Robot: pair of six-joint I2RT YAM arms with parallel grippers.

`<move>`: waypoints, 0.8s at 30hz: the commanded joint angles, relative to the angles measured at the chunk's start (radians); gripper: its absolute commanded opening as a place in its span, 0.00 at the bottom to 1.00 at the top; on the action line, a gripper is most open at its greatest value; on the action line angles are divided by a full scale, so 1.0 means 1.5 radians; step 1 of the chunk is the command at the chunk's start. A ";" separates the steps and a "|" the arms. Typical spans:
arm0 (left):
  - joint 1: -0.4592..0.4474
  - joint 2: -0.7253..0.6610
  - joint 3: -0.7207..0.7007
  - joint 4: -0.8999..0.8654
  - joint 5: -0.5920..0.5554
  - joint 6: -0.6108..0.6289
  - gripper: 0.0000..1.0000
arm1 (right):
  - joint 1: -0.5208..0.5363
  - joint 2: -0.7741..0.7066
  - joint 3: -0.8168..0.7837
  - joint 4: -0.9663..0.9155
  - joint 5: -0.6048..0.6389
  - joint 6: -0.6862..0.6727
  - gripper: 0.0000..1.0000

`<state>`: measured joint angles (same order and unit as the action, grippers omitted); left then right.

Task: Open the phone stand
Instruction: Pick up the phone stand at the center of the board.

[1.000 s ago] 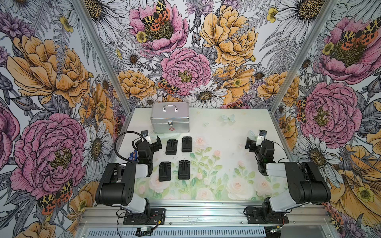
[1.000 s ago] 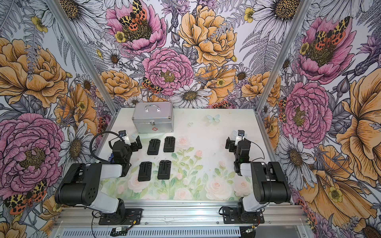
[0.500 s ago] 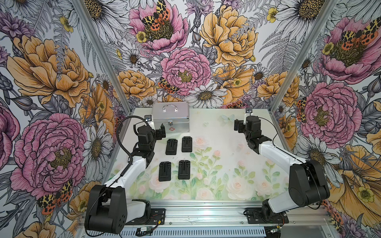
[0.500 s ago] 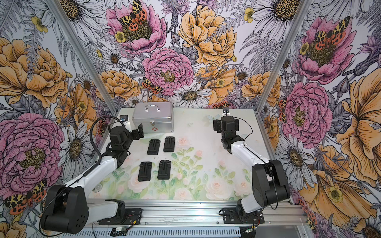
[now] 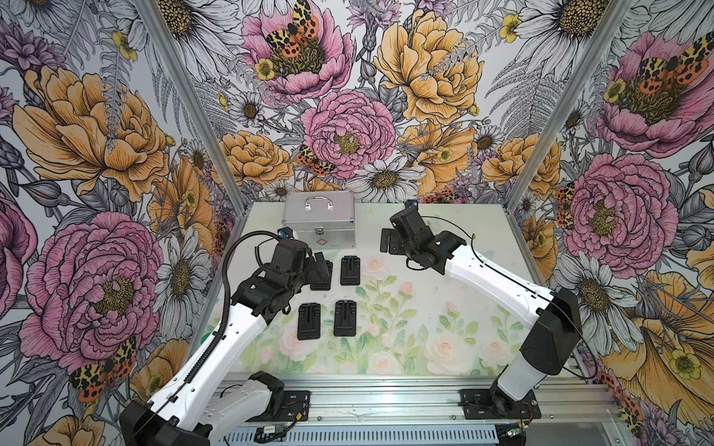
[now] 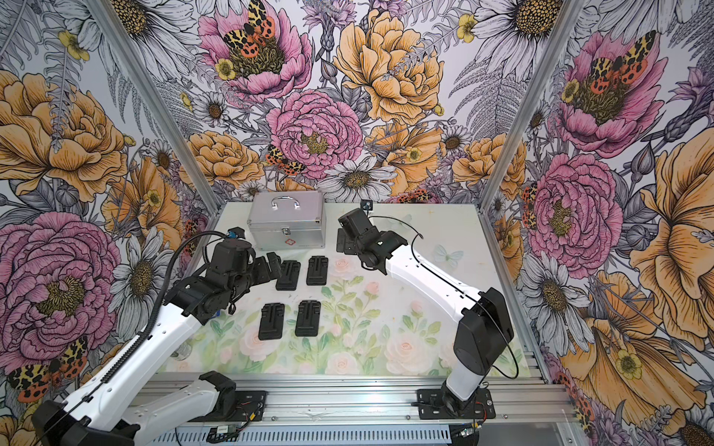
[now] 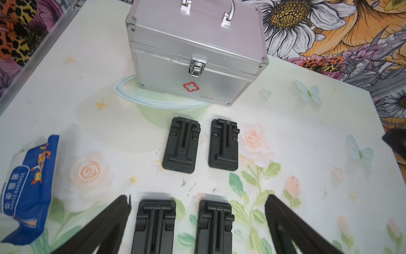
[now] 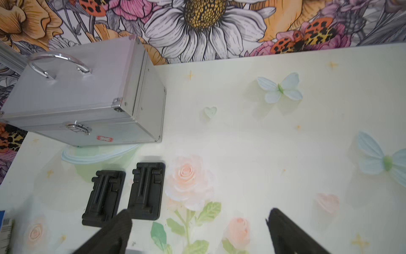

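Observation:
Several black phone stands lie folded flat in a two-by-two block left of the table's middle, seen in both top views (image 5: 350, 271) (image 6: 307, 318). My left gripper (image 5: 316, 269) hovers open at the back left stand (image 6: 288, 275) and hides part of it. In the left wrist view its fingers (image 7: 105, 226) stand wide on either side of the two nearer stands (image 7: 154, 226), holding nothing. My right gripper (image 5: 387, 242) hangs open above the table, right of the silver case. In the right wrist view it (image 8: 198, 212) is empty, and the two back stands (image 8: 147, 190) lie beyond one fingertip.
A shut silver first-aid case (image 5: 318, 220) with a handle and latch stands at the back left, just behind the stands. A blue-and-white gauze bandage pack (image 7: 26, 189) lies near the left edge. Floral walls and metal posts (image 5: 517, 181) enclose three sides of the table.
Both arms have unfolded from their tucked poses at the table's front sides. The left reached to the back left stand; the right swung to the back, near the case. Both grippers stayed open.

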<state>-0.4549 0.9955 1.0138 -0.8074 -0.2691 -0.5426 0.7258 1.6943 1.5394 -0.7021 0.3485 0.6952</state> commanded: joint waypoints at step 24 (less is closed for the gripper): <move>-0.045 -0.291 0.019 -0.399 -0.005 -0.188 0.99 | 0.273 0.415 0.392 -0.389 -0.081 0.244 0.58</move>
<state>-0.5152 0.5770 1.0286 -1.3636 -0.2649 -0.8352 1.1233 2.2826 2.0838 -1.2308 0.2253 1.0260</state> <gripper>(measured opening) 0.987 0.580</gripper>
